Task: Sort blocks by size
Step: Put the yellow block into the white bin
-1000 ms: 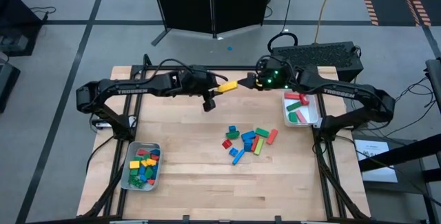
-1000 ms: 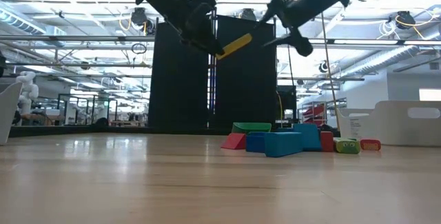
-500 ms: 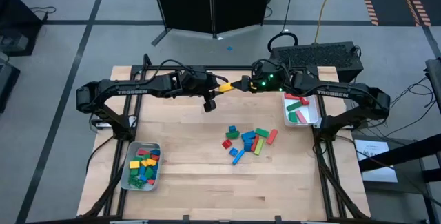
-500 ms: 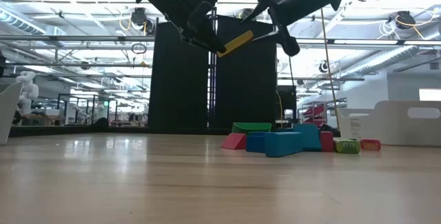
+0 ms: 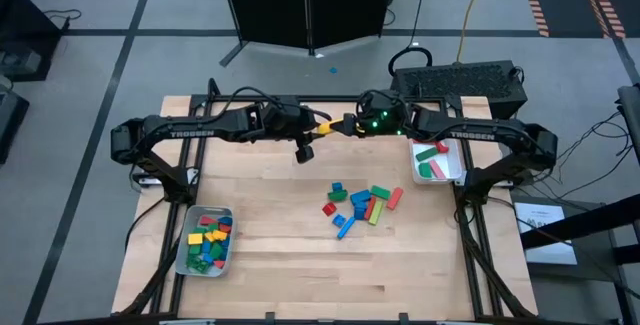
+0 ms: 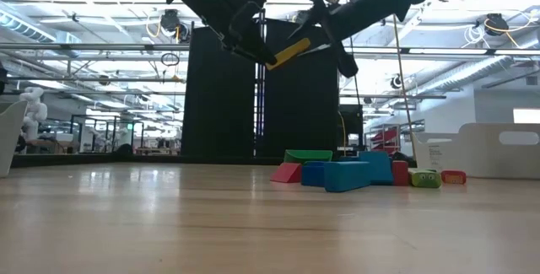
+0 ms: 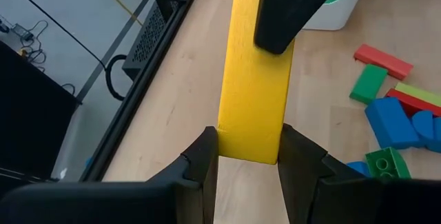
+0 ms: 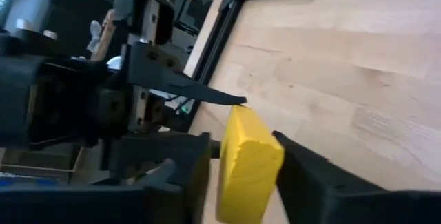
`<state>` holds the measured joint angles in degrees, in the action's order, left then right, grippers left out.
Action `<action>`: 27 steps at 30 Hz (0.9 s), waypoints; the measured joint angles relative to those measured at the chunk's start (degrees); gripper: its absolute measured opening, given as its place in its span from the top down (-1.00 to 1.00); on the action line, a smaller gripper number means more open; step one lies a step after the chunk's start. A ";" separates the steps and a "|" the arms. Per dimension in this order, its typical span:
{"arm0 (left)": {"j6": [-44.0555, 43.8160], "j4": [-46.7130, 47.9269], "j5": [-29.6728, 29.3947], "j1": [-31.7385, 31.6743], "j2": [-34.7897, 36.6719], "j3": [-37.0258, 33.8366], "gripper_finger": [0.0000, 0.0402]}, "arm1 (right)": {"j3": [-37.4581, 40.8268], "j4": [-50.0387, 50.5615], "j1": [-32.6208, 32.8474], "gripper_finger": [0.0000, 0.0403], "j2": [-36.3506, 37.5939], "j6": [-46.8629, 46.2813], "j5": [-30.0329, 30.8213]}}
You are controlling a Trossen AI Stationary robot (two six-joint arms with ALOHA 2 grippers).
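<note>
Blocks (image 5: pixel 208 240) of several colours filled a pale tray (image 5: pixel 181 255) at the table's (image 5: pixel 270 225) near left corner. Above the far middle of the table, the left claw (image 5: pixel 318 126) gripped one end of a long yellow block (image 5: pixel 327 124), holding it in the air. In the left wrist view its fingers (image 7: pixel 201 165) pressed both sides of that block. The right claw (image 5: pixel 345 123) met the block's other end, its fingers (image 8: pixel 303 165) set narrowly on either side, though whether they touched it was unclear. Below, a loose heap of blocks (image 5: pixel 360 205) lay right of centre on the table. A white tray (image 5: pixel 461 169) at the right edge held red and green blocks (image 5: pixel 432 155).
</note>
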<state>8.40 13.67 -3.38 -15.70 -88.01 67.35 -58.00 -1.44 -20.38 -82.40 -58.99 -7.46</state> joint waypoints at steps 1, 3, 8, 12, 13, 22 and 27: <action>0.01 -0.03 0.00 0.02 0.00 0.00 0.48 | 0.00 0.10 0.00 0.38 -0.02 0.22 0.00; 0.19 -0.07 -0.22 0.04 0.00 0.00 0.48 | 0.00 0.07 0.00 0.61 -0.03 1.03 0.02; 0.81 -0.09 0.09 0.13 0.11 0.00 0.57 | 0.06 0.52 -0.29 0.82 -0.01 2.35 0.35; 1.18 -0.56 0.05 0.86 0.11 0.05 0.60 | 0.09 1.55 -0.22 0.82 -0.03 2.76 -0.01; 1.28 -0.89 0.05 1.00 0.11 0.05 0.59 | 0.09 1.73 -0.22 0.82 -0.03 2.81 -0.11; 1.42 -0.60 -4.45 1.09 0.09 0.05 0.57 | 0.02 18.83 -1.24 0.82 2.86 4.38 6.56; 1.38 -0.63 -6.67 1.16 0.07 0.05 0.56 | 0.00 40.08 -2.21 0.82 7.67 2.05 15.42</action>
<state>9.78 13.04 -10.05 -14.55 -87.94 67.40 -58.00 38.64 -22.59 -74.73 -56.94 7.95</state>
